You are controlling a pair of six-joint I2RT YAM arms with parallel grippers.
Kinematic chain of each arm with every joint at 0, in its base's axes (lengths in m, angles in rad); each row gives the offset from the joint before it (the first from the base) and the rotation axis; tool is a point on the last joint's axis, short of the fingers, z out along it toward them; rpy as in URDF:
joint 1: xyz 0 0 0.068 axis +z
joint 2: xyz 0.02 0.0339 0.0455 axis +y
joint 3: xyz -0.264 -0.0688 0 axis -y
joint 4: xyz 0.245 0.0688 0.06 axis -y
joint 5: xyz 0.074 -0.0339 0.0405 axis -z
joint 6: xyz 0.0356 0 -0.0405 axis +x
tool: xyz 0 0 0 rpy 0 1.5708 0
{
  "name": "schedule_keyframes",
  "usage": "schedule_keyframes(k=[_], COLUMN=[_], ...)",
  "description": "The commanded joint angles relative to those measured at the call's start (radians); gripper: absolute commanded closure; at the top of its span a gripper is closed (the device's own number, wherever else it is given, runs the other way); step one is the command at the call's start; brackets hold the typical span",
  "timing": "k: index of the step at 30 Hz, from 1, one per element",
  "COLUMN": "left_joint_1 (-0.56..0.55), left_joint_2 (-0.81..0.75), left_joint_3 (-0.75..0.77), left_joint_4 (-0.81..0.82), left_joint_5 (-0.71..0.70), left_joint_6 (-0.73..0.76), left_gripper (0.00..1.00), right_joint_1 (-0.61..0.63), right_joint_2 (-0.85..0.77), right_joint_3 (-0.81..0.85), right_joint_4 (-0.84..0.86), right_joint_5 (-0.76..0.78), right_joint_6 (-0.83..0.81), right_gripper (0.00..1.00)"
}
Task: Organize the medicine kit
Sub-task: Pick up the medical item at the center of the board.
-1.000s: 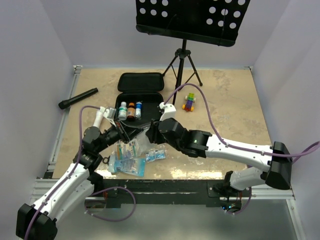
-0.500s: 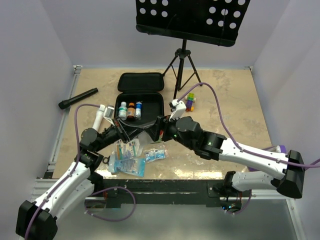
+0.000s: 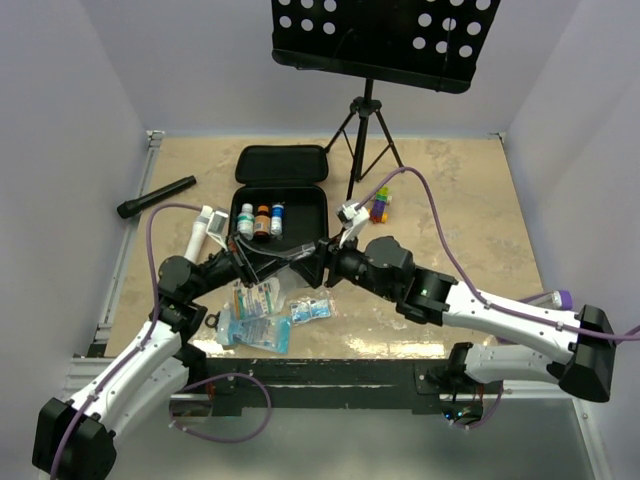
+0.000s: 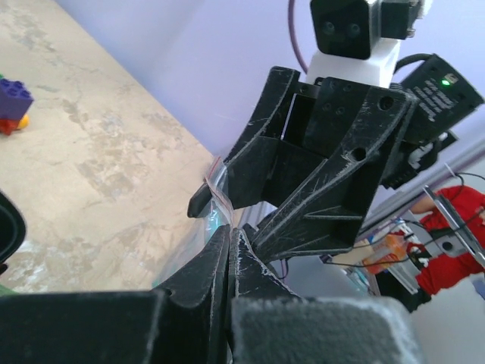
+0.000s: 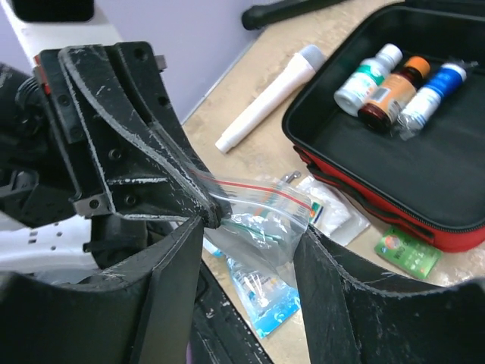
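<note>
my left claw (image 4: 229, 231) is pinched together on the edge of a clear bag (image 5: 258, 205) with a red zip strip, holding it up off the surface (image 3: 450, 200). my right claw (image 5: 254, 227) meets it tip to tip. its fingers are apart with the bag's loose end between them, and i cannot tell whether either finger touches the plastic. the bag looks empty. just beyond both claws the kit (image 5: 356, 203) lies open and flat, its lid folded back on the far side. three bottles (image 5: 394, 80) lie side by side in its left half. more packets (image 3: 255, 320) lie on the surface under my claws, toward the near edge. a white tube (image 5: 265, 102) lies just left of the kit, and a flashlight (image 3: 157, 197) farther left.
</note>
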Motion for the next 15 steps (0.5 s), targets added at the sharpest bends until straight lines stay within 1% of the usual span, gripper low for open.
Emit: schedule_keyframes(k=[1,4,9,13,15], left_joint_1=[-0.002,-0.004,-0.004,-0.004,-0.004], left_joint_2=[0.012,0.028,0.035,0.038,0.038], left_joint_3=[0.089,0.12,0.159,0.183,0.193], left_joint_4=[0.173,0.197,0.178,0.13,0.103], left_joint_5=[0.128,0.167,0.188,0.195,0.193], left_joint_6=[-0.064,-0.076,-0.061,-0.03,-0.006], left_gripper=[1.0,1.0,1.0,1.0,1.0], right_joint_1=[-0.012,-0.015,-0.021,-0.03,-0.039], right_joint_2=[-0.053,-0.068,-0.073,-0.099,-0.119], right_joint_3=[-0.033,-0.05,-0.067,-0.089,-0.103], right_joint_4=[0.083,0.092,0.095,0.11,0.118], right_joint_5=[-0.071,-0.094,-0.112,-0.117,-0.126], right_joint_6=[-0.087,-0.105,-0.115,-0.108,-0.101], right_gripper=[0.46,0.46,0.46,0.28,0.23])
